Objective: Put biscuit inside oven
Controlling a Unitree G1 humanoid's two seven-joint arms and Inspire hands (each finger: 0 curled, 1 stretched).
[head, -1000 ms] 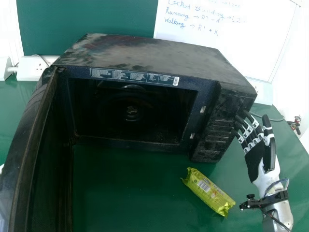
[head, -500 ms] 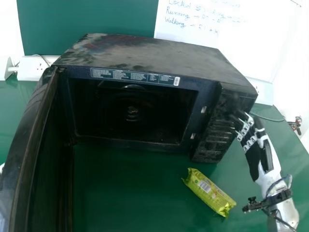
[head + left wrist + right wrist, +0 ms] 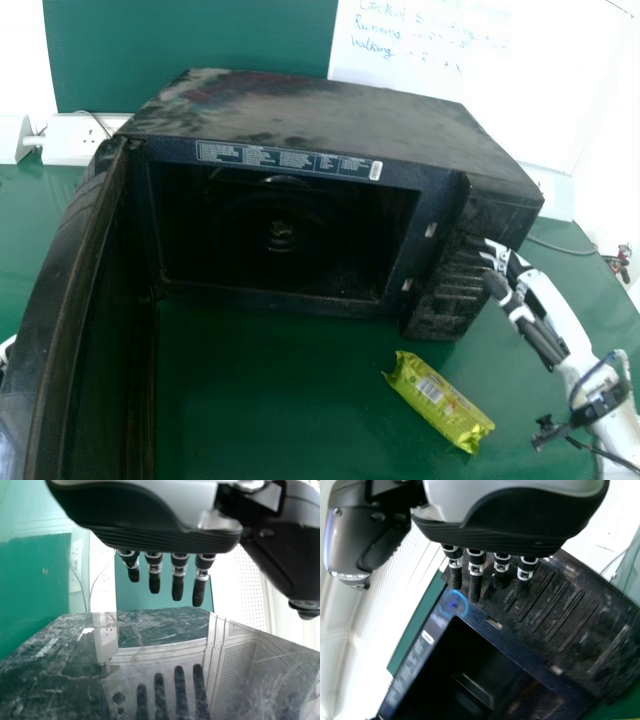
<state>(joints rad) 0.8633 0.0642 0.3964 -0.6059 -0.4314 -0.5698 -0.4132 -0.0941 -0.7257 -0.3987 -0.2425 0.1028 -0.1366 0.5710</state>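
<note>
The right hand (image 3: 522, 316) is turning and moving in beside the control panel (image 3: 450, 290) of the open oven (image 3: 330, 110).
Its straight fingers are holding nothing; leftward and nearer the robot, the biscuit packet (image 3: 438, 400) is lying on the counter (image 3: 290, 400). The left hand (image 3: 165, 537) is hanging empty, fingers straight.

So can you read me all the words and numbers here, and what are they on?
"Running": handwritten on the whiteboard.
"Walking": handwritten under it on the same whiteboard.
Top line and ends of the lines on the whiteboard: too blurred to read for sure.
Label above the opening of the oven: too small to read.
Button panel: marks too faint to read.
Biscuit packet: print too small to read.
</note>
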